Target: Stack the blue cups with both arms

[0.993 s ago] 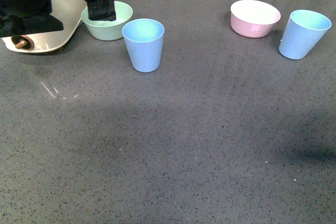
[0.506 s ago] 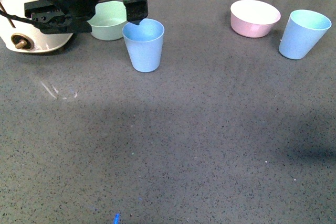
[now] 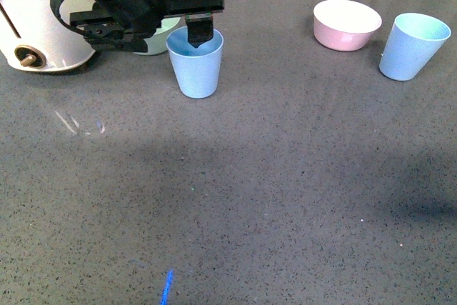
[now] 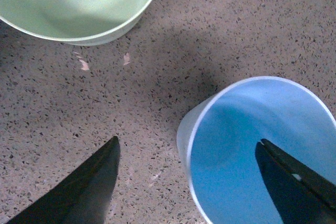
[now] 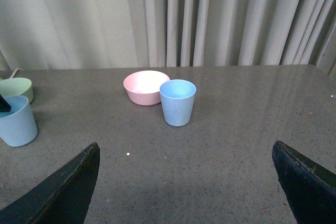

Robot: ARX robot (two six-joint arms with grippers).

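My left gripper (image 4: 187, 148) hangs over the left cup (image 3: 195, 69), jaws apart and straddling its rim on the side toward the green bowl (image 4: 79, 3), one finger (image 4: 294, 182) inside and one outside, so a squeeze should pinch the wall. My right gripper (image 5: 184, 150) gapes wide too, holding nothing, well back from the right cup (image 5: 177, 103), which stands upright just beside the pink bowl (image 5: 144, 87).

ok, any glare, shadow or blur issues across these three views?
Front view: white glare streaks on the table near the left blue cup, a stray blue streak at the bottom edge. Left wrist view: crisp, a soft shadow beside the cup toward the mint bowl. Right wrist view: evenly lit, slightly soft; the right fingers are dark silhouettes.
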